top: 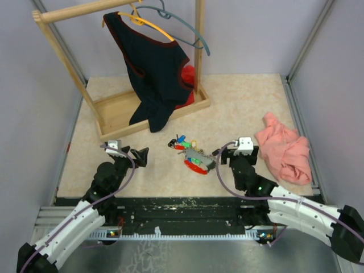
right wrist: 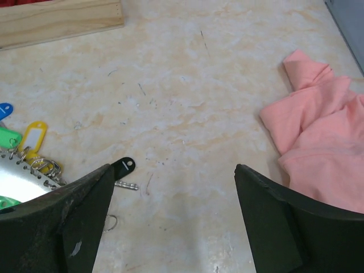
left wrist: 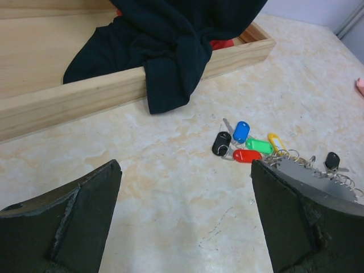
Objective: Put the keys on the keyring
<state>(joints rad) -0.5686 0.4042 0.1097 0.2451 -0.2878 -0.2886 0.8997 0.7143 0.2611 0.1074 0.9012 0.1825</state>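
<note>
Beige marbled worktop (top: pixel 244 102) is carrying red-and-grey oval metal keyring (top: pixel 199 163) just left of spread right pincer (right wrist: pixel 173 170); spread left pincer (left wrist: pixel 185 165) farther.

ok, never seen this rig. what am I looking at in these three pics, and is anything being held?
Two robot arms bolted at the near edge of the table. The overhead picture looks down from behind them: the left claw and the right claw flank the work. The other two pictures come from a camera on each wrist, so the dark wedges at the bottom are that claw's own fingers. On the table: small keys with coloured plastic heads, the keyring beside them, a crumpled pink cloth, and a wooden rack with a dark garment on a hanger. Both claws are open and hold nothing.
</note>
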